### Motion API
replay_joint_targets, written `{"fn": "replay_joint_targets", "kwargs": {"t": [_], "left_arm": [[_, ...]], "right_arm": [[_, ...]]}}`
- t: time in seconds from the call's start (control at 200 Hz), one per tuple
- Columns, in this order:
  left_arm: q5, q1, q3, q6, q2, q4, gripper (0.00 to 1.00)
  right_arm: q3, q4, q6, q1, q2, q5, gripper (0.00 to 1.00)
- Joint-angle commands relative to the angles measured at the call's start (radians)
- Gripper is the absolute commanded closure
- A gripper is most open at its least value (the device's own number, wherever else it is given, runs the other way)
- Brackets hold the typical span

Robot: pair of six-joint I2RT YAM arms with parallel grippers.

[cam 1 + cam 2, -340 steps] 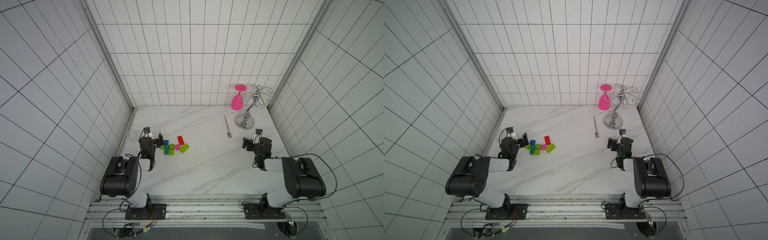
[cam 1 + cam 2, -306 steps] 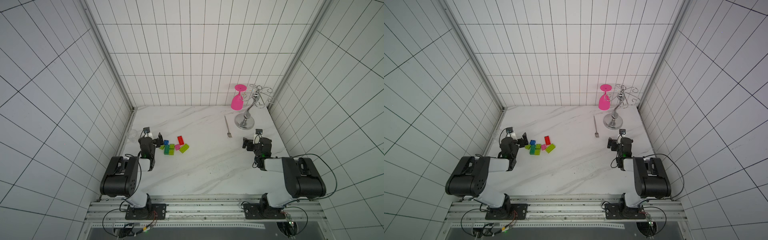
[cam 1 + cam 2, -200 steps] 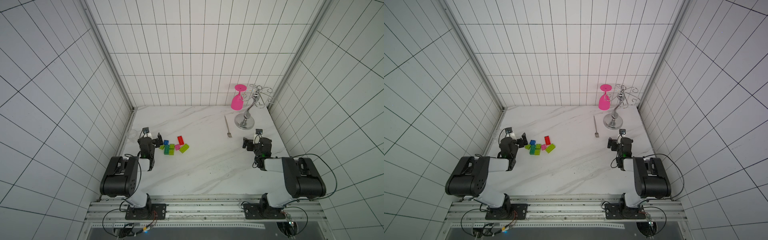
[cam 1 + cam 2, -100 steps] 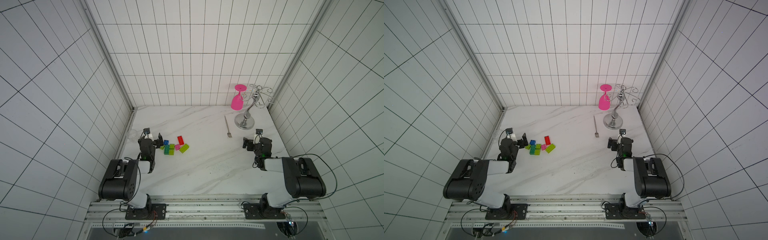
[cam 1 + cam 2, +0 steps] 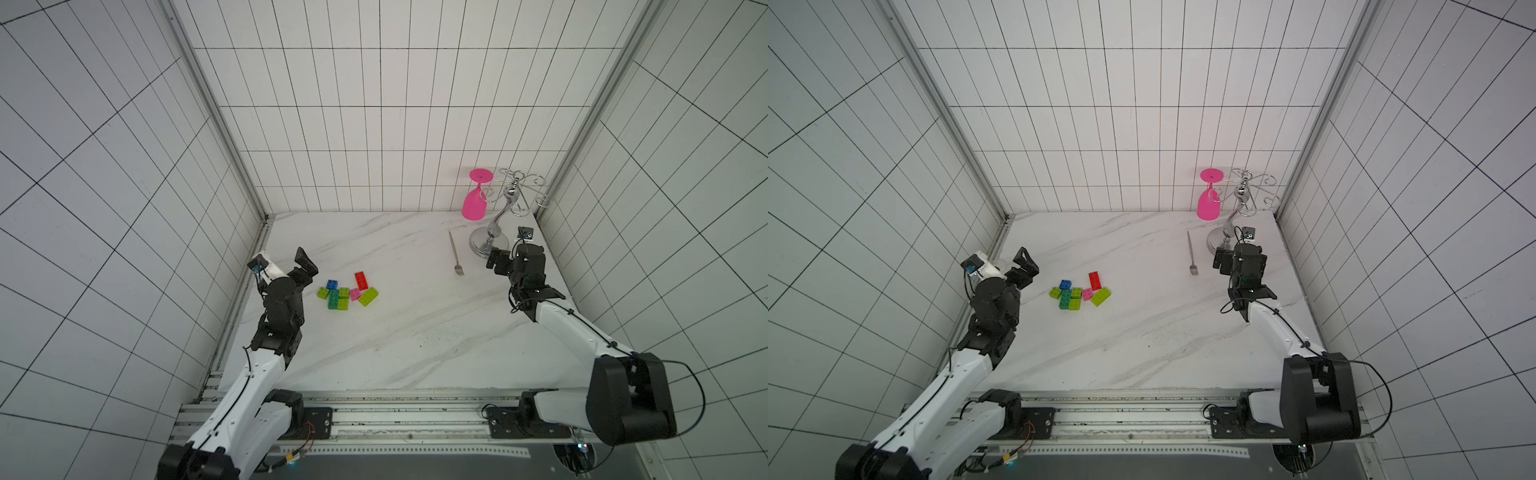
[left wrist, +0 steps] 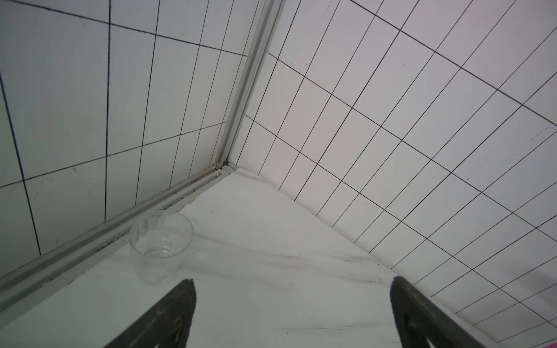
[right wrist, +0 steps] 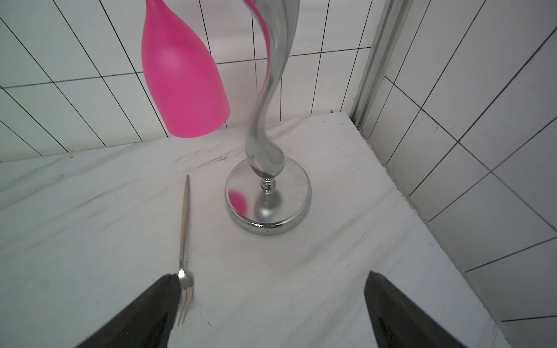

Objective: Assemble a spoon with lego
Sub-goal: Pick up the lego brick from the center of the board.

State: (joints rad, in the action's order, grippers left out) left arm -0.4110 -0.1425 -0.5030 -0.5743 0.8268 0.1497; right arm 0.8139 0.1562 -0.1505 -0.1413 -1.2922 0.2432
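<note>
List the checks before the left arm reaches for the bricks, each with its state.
1. Left gripper open, empty: ok.
2. Right gripper open, empty: ok.
3. Lego bricks unobstructed beside left gripper: ok.
4. Assembly finished: not ok; bricks lie scattered, red brick apart.
5. Clear cup out of the left arm's way: cannot tell; it stands near one finger.
6. Fork clear of right gripper: cannot tell; tines lie by one finger.
</note>
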Motion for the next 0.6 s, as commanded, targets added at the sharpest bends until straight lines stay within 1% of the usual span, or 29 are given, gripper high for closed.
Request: {"fn": "replay_joint_targets", "kwargs": {"t": [0.0,0.075,0.13,0.225,0.265,0.375,0.455,0.595], "left_arm": [[0.137,0.006,0.03,-0.155,-0.097,-0.242,0.01],[0.226,0.004,0.035,-0.137,-0.157,-0.3,0.01],[0.258,-0.001,0.043,-0.141,-0.187,-0.337,0.01],[0.306,-0.015,0.079,-0.135,-0.214,-0.315,0.01],[0.315,-0.018,0.098,-0.129,-0.216,-0.294,0.01],[0.312,-0.022,0.139,-0.13,-0.205,-0.255,0.01],[0.279,-0.022,0.139,-0.146,-0.185,-0.26,0.01],[0.295,-0.022,0.137,-0.156,-0.161,-0.256,0.01]], "right_arm": [[0.11,-0.324,-0.061,-0.091,-0.01,0.04,0.01],[0.172,-0.422,-0.061,-0.149,-0.055,-0.014,0.01],[0.221,-0.482,-0.055,-0.184,-0.101,-0.077,0.01],[0.302,-0.553,-0.049,-0.22,-0.191,-0.166,0.01],[0.339,-0.57,-0.045,-0.226,-0.232,-0.208,0.0],[0.463,-0.645,-0.03,-0.261,-0.356,-0.283,0.07],[0.536,-0.676,-0.01,-0.333,-0.431,-0.322,0.07],[0.654,-0.673,-0.032,-0.447,-0.559,-0.366,0.09]]}}
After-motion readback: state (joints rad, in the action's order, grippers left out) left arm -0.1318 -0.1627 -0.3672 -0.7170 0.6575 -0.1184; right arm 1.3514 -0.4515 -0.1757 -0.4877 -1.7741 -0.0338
